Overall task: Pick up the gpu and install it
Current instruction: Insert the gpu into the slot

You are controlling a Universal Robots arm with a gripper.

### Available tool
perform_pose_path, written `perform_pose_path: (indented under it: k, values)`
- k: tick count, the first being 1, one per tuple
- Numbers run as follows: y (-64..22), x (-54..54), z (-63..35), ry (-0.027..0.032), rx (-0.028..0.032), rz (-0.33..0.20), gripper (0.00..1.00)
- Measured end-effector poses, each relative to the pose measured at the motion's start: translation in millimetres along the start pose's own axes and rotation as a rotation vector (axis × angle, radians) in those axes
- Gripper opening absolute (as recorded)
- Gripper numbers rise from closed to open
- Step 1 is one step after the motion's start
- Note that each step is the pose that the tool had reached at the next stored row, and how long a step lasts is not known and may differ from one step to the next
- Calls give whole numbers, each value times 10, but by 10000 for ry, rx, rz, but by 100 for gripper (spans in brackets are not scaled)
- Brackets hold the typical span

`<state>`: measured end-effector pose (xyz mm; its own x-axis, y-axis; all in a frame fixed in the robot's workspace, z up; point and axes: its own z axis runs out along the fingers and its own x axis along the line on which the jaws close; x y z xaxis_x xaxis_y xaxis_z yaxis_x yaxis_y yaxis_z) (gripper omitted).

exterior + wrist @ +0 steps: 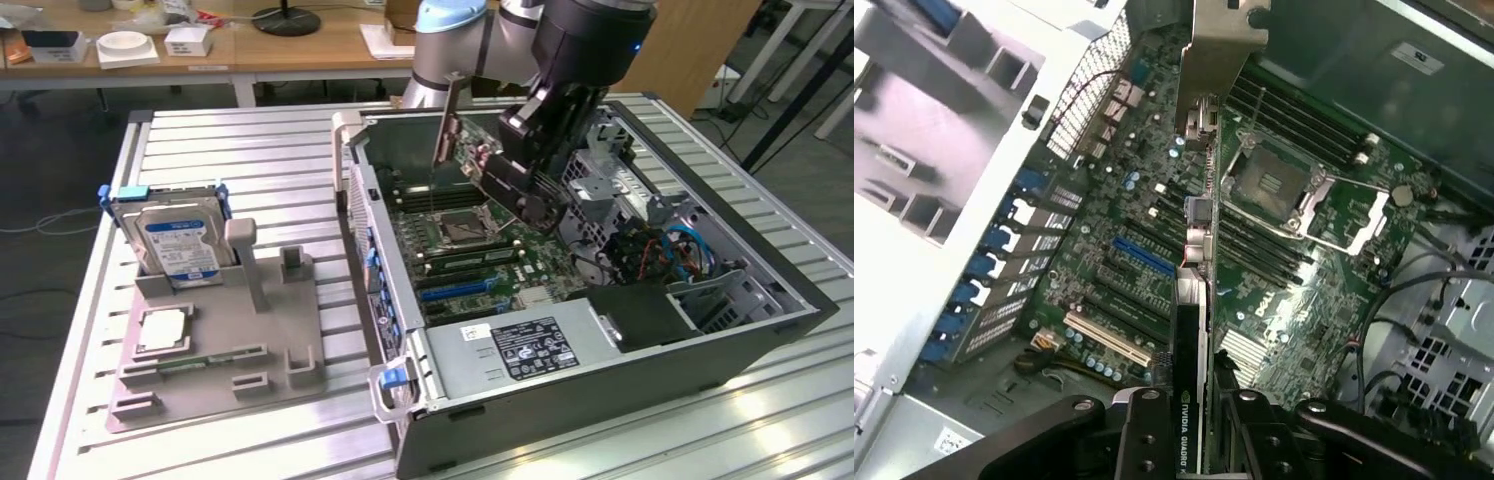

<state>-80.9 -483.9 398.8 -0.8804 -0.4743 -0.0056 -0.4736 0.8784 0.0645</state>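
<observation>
Clearly the carrying step is in hand – the gpu [470, 148] is off the table and hangs inside the open computer case [747, 345], above the motherboard [497, 262] and toward the far side of the case. I see it seated in no slot. In the exterior view its metal bracket stands upright on the card's left end.

The gripper [525, 172] is clamped on the card. The wrist view shows a dark finger [1144, 440] on either side of the card's edge, with the printed label between them.

By my judgement, installing calls for three things. The card's connector edge must be brought parallel to an expansion slot, such as the blue slot [1144, 255] or the white slot [1109, 340]. The bracket must face the rear wall with its row of blue clips [994, 245]. The press must then go straight down, without knocking the processor socket [1274, 185] just beside the card.

Counted:
- one gpu
- one gripper
- one case
- one processor socket
- one labelled power supply [527, 350] at the near end of the case
- one grey fixture [220, 375] on the exterior view's left, standing on the table [240, 140]
- one hard drive [180, 245] – upright in that fixture
</observation>
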Motion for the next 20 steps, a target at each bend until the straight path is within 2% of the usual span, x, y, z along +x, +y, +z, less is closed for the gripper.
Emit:
perform_pose_path:
  k: [20]
  values:
    - [-7,-10,16,187,-19,-2923,26]
